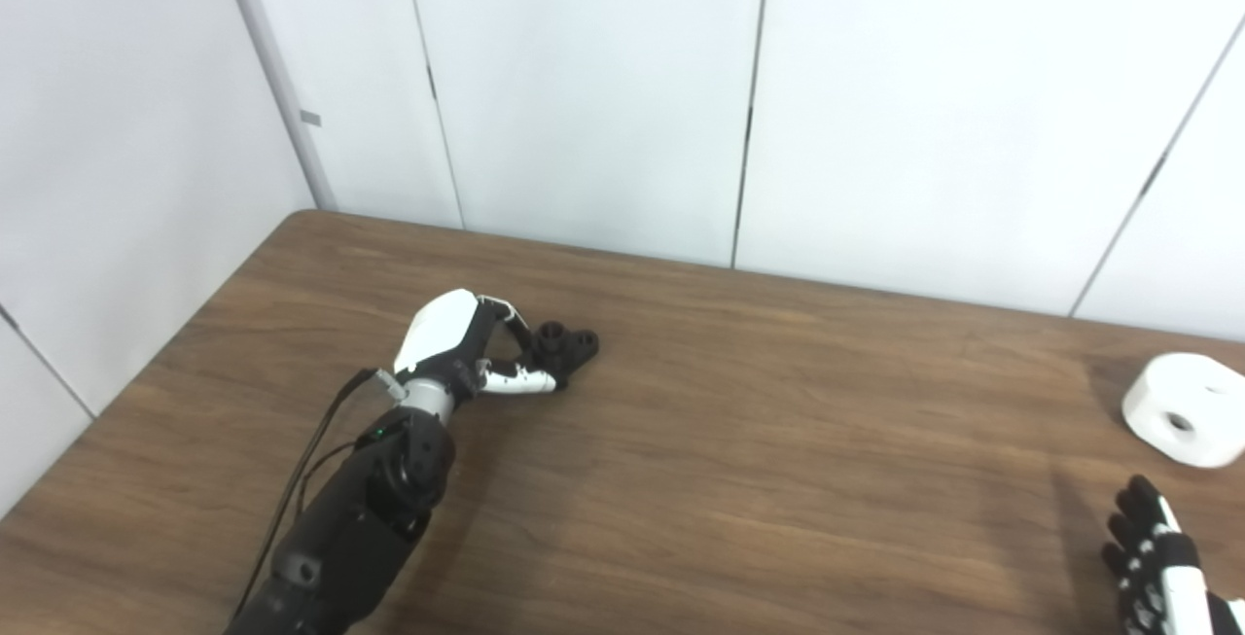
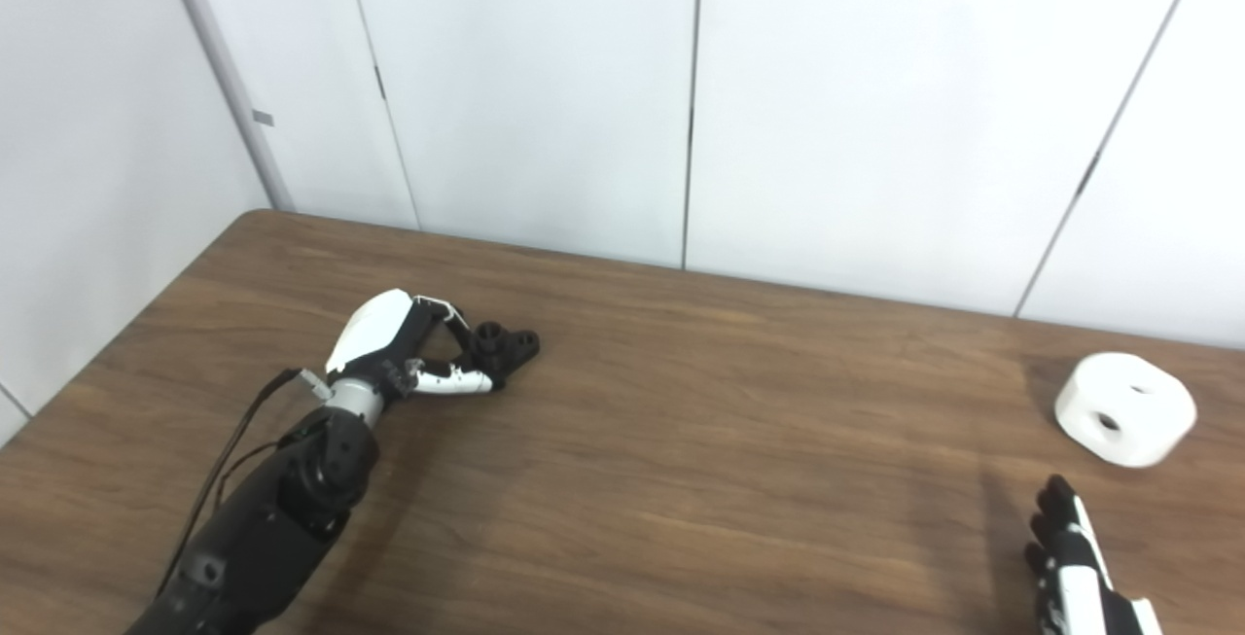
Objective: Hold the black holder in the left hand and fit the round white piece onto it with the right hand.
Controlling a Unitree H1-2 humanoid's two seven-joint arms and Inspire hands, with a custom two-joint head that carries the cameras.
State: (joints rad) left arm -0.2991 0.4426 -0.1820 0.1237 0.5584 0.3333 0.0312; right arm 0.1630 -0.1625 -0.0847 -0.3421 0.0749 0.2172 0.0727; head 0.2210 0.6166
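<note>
where the left hand [image 1: 467,348] lies on the wooden counter [image 1: 759,440], fingers closed around the black holder [image 1: 566,343], round white piece [image 1: 1185,408] well apart at far right, right hand [image 1: 1153,557] near it, fingers apart, holding nothing

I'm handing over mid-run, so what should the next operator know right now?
Left hand: fingers around the black holder at the table's left; whether it is gripped yet or lifted is unclear.
Right hand: holds nothing, fingers extended, near the bottom right, short of the round white piece.
Done: left hand has reached the holder.
Left: secure and lift the holder, pick up the white piece, fit it on.
</note>
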